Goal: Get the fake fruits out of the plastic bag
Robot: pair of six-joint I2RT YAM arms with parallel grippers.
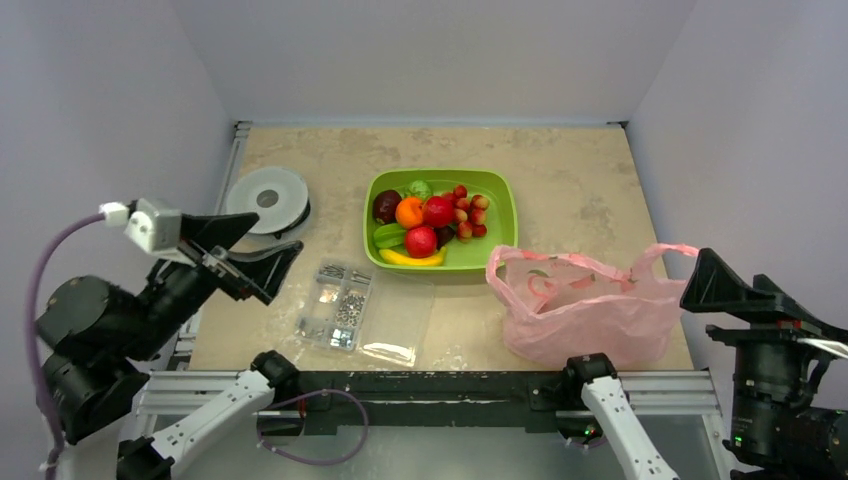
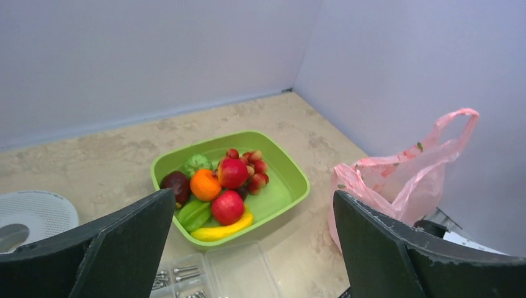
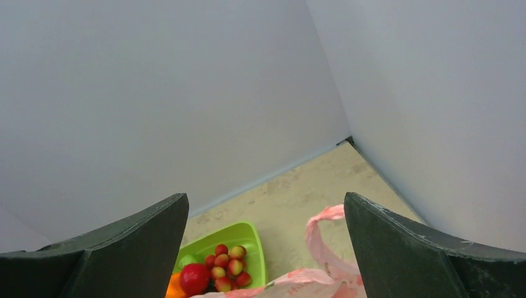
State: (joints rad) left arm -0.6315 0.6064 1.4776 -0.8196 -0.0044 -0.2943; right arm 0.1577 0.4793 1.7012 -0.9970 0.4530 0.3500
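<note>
Presently, nearest: left gripper (image 1: 276, 232), near left, jaws spread wide, nothing between them. Right gripper (image 3: 266, 197), near right, likewise spread and empty, close beside the bag's right side. Plastic bag (image 1: 585, 310), one, pink and translucent, slumped on the table (image 1: 560, 170) at near right, just right of the tray's near corner; any contents cannot be made out through the folds. Judged thin, soft and very light, apt to collapse or slide when tugged; best taken by a loop handle (image 1: 672, 250) or a pinch of the rim. Screw box (image 1: 345, 308), one, clear, near centre-left. Farther on, green tray (image 1: 505, 215), one, carrying the fake fruits (image 1: 421, 241): maroon round ones (image 1: 386, 206), two; red round ones (image 1: 438, 211), two; orange one (image 1: 409, 212), one; green pieces (image 1: 389, 235), two; banana (image 1: 412, 259), one, at the near rim; eight in all. Judged light, hard and glossy, prone to slip or roll; grip each across its middle. Berry cluster (image 1: 468, 212), one, same tray. White spool (image 1: 268, 200), one, far left.
</note>
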